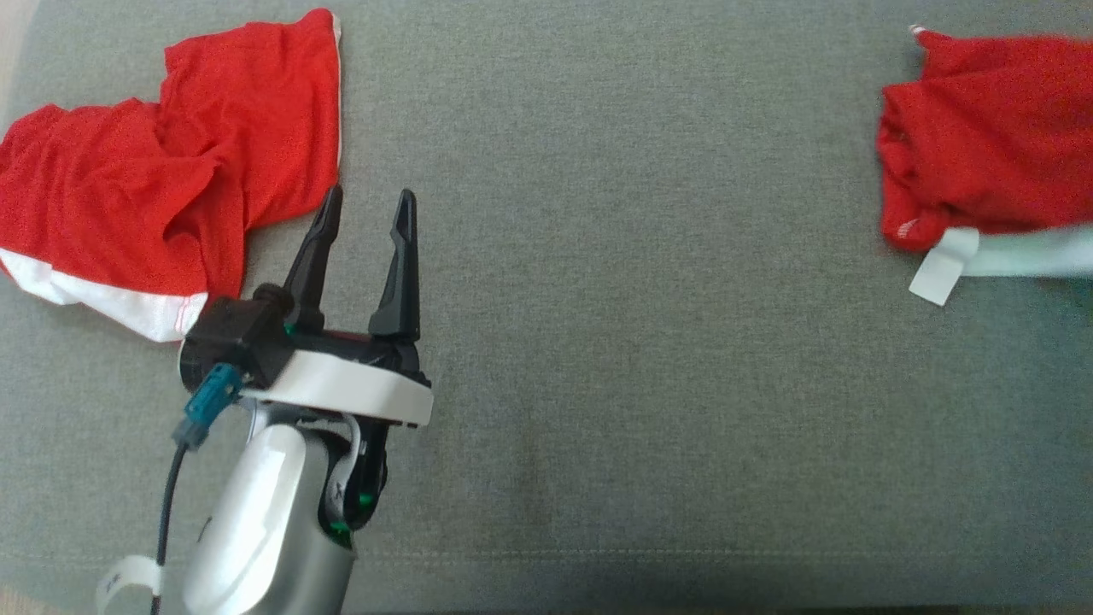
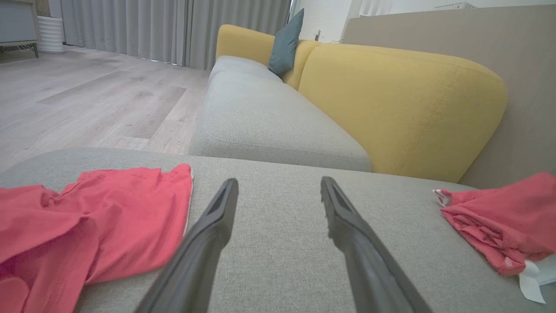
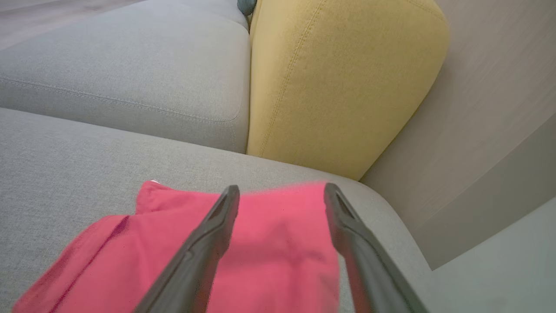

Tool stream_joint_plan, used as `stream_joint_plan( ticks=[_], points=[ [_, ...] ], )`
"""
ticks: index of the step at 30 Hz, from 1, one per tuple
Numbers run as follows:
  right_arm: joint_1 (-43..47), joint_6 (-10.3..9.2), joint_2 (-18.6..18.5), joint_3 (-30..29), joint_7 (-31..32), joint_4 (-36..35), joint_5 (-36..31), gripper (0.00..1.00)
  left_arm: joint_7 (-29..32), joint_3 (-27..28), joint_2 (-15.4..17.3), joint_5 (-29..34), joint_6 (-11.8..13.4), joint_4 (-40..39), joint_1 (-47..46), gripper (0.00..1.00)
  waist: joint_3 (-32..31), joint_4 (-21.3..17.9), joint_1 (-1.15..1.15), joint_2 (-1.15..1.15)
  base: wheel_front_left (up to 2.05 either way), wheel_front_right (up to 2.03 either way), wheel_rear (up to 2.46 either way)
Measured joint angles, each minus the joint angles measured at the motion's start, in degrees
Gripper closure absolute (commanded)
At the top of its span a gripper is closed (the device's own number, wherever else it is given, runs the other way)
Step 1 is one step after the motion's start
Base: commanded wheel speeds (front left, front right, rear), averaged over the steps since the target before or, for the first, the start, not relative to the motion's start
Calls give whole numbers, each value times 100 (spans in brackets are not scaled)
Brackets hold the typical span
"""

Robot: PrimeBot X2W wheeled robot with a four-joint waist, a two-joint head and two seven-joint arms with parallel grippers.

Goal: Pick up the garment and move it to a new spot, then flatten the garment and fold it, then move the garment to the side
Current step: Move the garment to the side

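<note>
Two limp red heaps lay on the sofa cushion (image 1: 640, 359): a crumpled garment (image 1: 162, 162) at its left end, a bunched garment (image 1: 982, 145) at its right. We judged both light, best pinched at the white hem (image 1: 111, 303). Our left pincer (image 1: 369, 201) stood open beside the first, our right pincer (image 3: 280, 195) open over the second.

Bunched red garment (image 1: 982, 137) far right; second red garment (image 1: 162, 171) crumpled left.

Bright even light, faint shadows; garment (image 3: 278, 243) edge motion-blurred in right wrist view.
</note>
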Motion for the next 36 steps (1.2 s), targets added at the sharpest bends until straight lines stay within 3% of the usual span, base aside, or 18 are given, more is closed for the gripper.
stream_joint_plan(
  ticks=[5,11,18,24,31,36],
  points=[
    [-9,0,76,2,-92,-178,0,0,1,-7,0,0,0,31,103,0,-76,-6,0,0,0,0,0],
    [-26,0,435,122,-290,-535,18,0,1,-13,0,-14,5,52,107,0,-255,28,0,0,0,0,0],
    [77,0,1333,272,-439,-940,132,0,0,11,0,-18,68,55,298,0,-650,59,0,0,0,0,0],
    [946,0,2031,410,-472,-1230,207,0,0,38,0,-18,112,62,547,0,-1055,68,0,0,0,0,0],
    [1901,0,2217,716,-651,-1589,330,0,1,53,1,-18,163,73,900,0,-1465,60,-1,0,0,0,0],
    [2518,0,2248,905,-920,-1685,773,0,1,25,5,-18,163,123,1166,0,-1668,52,-1,0,0,0,0]
  ],
)
